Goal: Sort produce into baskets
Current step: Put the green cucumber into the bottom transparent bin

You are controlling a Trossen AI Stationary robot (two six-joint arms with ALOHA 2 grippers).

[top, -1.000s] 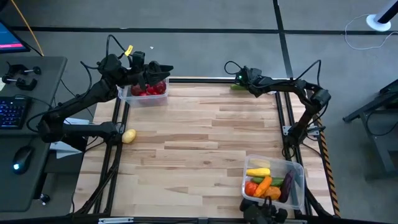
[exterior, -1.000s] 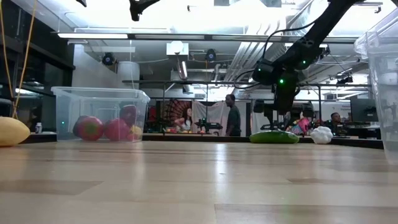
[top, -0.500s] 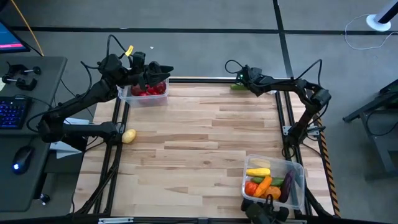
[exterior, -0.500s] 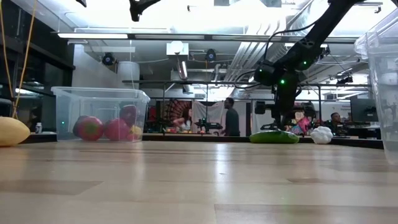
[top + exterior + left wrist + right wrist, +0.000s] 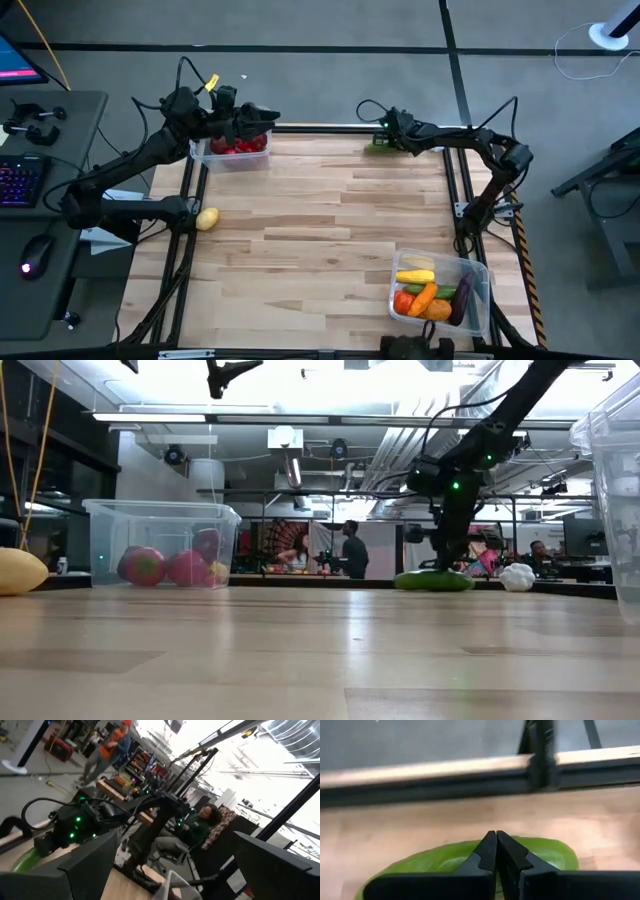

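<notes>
Directly under the right gripper (image 5: 496, 851), whose fingers have met fully closed above the cucumber (image 5: 445, 860) without holding it, the cucumber may stay on the table if the arm lifts; the left gripper (image 5: 262, 115) hangs wide open over a tub (image 5: 235, 155).

Right claw (image 5: 496, 851): tips pressed together over the green cucumber (image 5: 470, 857), whose near end is hidden behind the fingers; grip cannot be confirmed. Right-hand basket (image 5: 612, 480) cut off by the low view's edge. Room beyond the desk fairly sharp in the left wrist view.
</notes>
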